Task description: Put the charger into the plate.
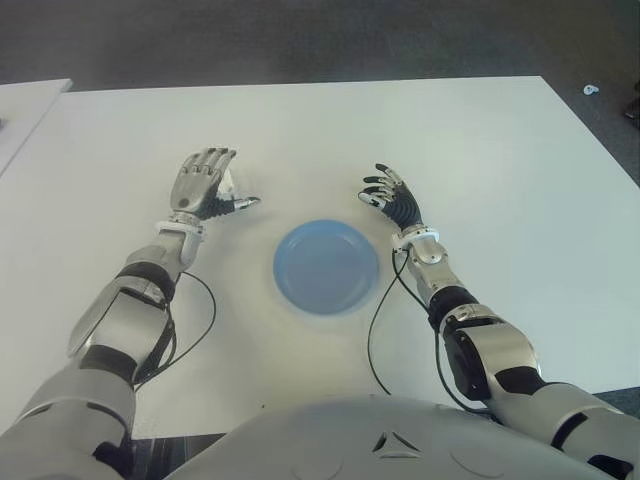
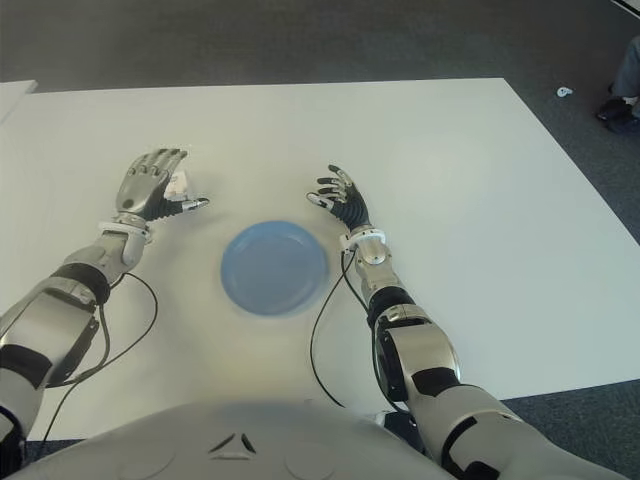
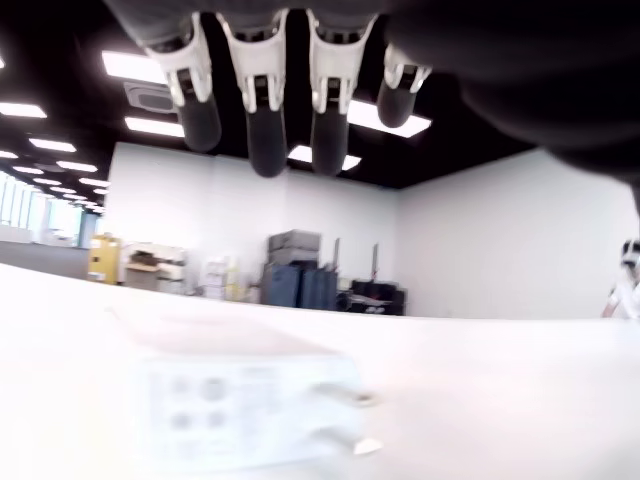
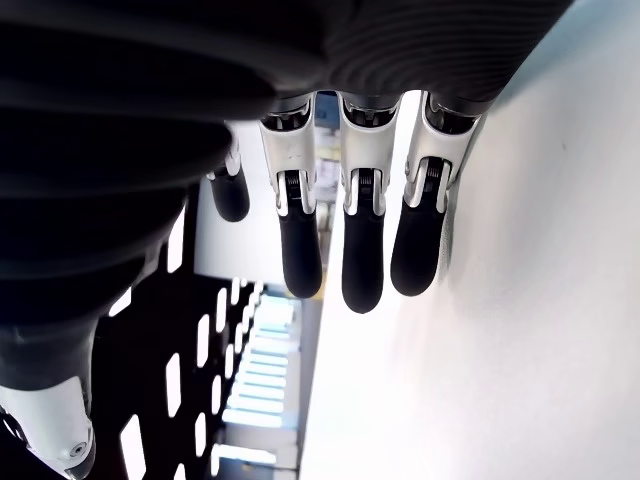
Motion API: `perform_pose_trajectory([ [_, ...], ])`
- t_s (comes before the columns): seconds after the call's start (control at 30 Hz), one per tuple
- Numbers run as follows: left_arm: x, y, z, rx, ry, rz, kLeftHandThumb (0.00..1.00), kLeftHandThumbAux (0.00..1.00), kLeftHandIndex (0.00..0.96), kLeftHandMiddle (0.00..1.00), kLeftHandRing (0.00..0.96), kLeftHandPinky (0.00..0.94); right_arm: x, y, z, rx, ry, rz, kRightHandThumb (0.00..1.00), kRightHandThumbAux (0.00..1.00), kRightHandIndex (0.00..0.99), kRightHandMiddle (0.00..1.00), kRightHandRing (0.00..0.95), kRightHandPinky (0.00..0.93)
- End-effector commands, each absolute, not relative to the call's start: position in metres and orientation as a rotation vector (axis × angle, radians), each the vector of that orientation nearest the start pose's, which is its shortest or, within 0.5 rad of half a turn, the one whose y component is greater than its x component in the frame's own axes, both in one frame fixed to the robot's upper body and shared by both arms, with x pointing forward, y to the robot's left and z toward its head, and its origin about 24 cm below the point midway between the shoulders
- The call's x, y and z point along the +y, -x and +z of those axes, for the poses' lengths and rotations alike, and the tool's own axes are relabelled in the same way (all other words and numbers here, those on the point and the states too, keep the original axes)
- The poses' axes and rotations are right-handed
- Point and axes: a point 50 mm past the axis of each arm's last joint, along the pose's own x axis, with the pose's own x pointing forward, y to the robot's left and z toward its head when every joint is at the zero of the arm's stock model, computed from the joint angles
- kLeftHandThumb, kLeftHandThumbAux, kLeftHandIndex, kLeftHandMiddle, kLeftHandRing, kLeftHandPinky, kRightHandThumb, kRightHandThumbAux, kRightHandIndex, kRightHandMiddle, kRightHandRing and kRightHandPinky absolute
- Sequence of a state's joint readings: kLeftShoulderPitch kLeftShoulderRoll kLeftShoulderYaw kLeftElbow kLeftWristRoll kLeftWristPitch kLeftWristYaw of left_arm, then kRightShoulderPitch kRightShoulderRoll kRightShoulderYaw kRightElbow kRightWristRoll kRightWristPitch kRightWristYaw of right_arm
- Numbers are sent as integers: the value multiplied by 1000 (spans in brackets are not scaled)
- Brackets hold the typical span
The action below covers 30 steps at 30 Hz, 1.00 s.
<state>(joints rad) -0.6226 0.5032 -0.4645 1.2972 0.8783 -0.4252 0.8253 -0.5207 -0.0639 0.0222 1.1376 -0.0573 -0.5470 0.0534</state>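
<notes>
Charger (image 3: 240,400), a small, stiff, probably light white block with two prongs, lies on the table (image 1: 480,150) under the spread, empty left hand (image 1: 205,185), left of the plate (image 1: 326,266), best pinched across its flat sides, while the right hand (image 1: 392,200) shows open beside the plate's right.

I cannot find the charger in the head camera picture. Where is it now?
The charger lies on the white table, directly under the open left hand, left of the blue plate. Only its white edge shows beside that hand in the eye views.
</notes>
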Motion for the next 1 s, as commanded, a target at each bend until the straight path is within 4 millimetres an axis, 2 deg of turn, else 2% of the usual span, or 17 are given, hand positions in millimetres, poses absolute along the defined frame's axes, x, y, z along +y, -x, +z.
perform_pose_trajectory([
  [0.03,242,-311,-1,-147,-1534,-79,365,198,0,0,0,0,-136,-272,-68,364,166,242,108,645,117,305,325,333],
  [0.4,240,-311,-11,-7,-1548,-190,305,178,0,0,0,0,-139,-271,-69,359,159,254,87,650,129,324,336,335],
  [0.73,245,-305,-21,119,-1526,-238,231,241,0,0,0,0,-140,-269,-70,357,152,259,56,654,134,343,346,337],
  [1.0,248,-303,-25,204,-1487,-228,218,256,0,0,0,0,-141,-268,-70,353,144,260,49,661,135,350,355,347],
])
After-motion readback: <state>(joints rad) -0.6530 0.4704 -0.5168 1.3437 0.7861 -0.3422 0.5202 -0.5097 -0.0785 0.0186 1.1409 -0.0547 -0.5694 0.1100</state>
